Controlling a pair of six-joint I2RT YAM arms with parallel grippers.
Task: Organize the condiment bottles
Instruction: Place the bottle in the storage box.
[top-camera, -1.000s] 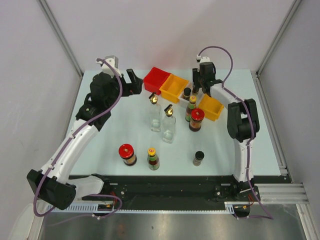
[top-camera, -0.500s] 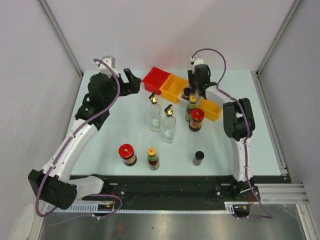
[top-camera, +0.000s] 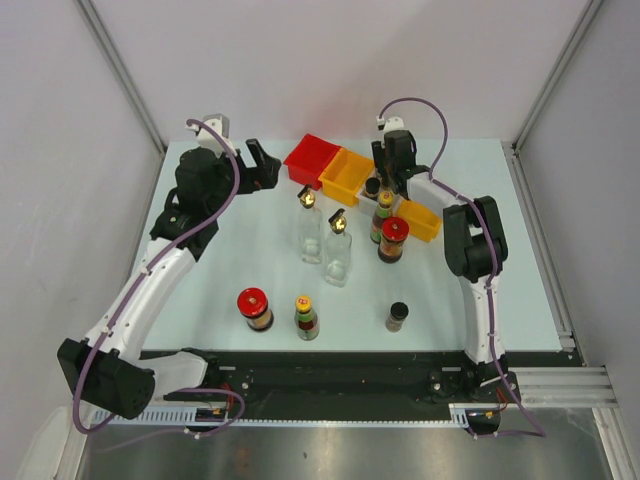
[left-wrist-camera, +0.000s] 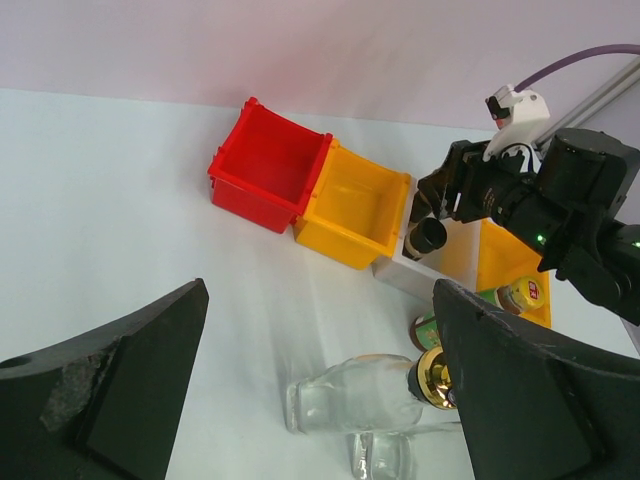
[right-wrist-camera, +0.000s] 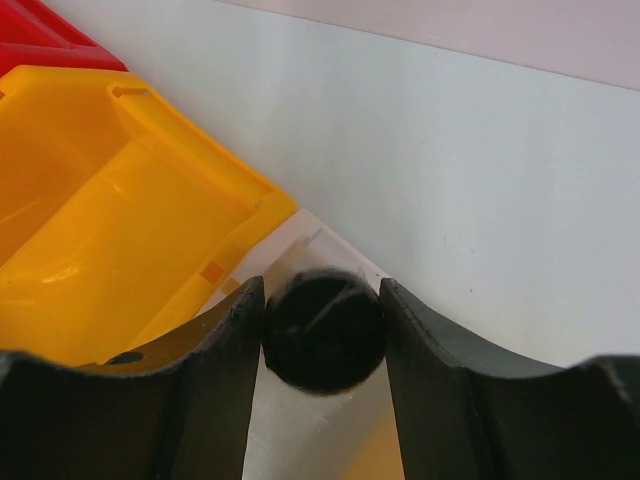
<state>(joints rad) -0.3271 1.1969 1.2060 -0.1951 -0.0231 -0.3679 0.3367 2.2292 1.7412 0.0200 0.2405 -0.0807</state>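
The right arm has swung left, bringing the right claw leftward at the black-capped shaker, and the left claw has edged left.

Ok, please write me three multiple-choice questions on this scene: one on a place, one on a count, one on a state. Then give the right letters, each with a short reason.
1. The right jaws flank a black-capped shaker. At which bin is it?
A. the red one
B. the white one
C. none
2. How many red-lidded jars are in view?
A. one
B. two
C. four
3. The left jaws are:
A. open and empty
B. shut on a glass bottle
C. shut on the red bin

Answers: 1 B, the white bin shows beneath the shaker. 2 B, one jar stands near the arm bases and one farther back. 3 A, they stand wide apart with nothing between them.
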